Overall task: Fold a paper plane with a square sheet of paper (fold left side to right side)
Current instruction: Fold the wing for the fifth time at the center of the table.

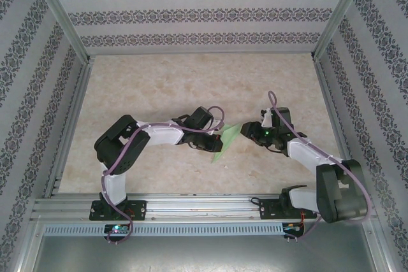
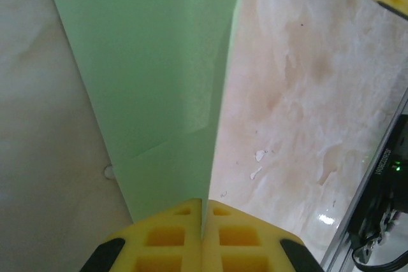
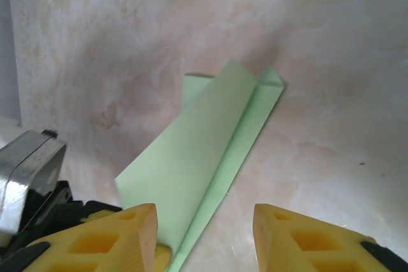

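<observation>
Now: left jaws pinch thin creased green paper plane [image 2: 159, 81]; right jaws parted, empty.

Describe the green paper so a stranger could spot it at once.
On the beige marbled table, look near the middle. The folded paper is there, pinched by the left gripper: the one light green thing, long, narrow and creased.

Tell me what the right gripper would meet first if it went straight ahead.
Probably the folded green paper, lying just ahead of the open right gripper; depth is unclear.
</observation>
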You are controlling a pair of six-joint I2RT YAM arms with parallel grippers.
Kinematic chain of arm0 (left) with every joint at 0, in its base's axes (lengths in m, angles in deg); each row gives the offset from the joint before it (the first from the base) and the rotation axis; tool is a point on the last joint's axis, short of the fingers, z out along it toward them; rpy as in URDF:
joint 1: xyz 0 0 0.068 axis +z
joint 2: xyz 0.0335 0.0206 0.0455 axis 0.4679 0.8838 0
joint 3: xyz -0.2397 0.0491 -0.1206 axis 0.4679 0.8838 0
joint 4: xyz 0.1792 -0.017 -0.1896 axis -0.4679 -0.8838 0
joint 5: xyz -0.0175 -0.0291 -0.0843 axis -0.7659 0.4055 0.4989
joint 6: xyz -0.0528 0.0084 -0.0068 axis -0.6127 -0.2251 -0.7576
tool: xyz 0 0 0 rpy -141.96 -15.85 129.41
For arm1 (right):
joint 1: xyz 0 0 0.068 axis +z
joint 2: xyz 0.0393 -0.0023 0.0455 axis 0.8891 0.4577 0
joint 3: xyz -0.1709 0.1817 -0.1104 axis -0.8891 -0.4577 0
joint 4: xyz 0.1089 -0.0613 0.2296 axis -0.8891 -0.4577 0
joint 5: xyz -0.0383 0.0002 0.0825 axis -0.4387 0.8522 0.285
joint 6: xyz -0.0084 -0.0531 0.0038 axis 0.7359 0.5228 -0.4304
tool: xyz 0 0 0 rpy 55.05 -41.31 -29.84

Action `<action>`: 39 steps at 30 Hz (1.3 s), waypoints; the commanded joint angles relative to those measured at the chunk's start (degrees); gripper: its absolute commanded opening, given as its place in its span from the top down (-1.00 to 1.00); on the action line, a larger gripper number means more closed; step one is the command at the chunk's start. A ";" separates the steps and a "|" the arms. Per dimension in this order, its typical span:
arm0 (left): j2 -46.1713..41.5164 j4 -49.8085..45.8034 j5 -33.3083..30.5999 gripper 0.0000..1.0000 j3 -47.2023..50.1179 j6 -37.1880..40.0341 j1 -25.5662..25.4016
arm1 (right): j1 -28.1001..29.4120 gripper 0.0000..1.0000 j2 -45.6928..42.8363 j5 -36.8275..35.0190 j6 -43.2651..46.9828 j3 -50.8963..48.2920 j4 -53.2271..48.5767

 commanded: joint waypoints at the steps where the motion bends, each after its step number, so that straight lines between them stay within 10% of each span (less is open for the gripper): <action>1: 1.53 5.89 3.53 1.00 0.85 -4.83 0.69 | 1.13 0.10 0.68 -1.66 -0.41 -0.86 2.09; 39: 6.15 23.69 8.34 1.00 5.97 -17.23 2.50 | 10.74 0.27 13.24 -7.93 -10.77 2.61 11.85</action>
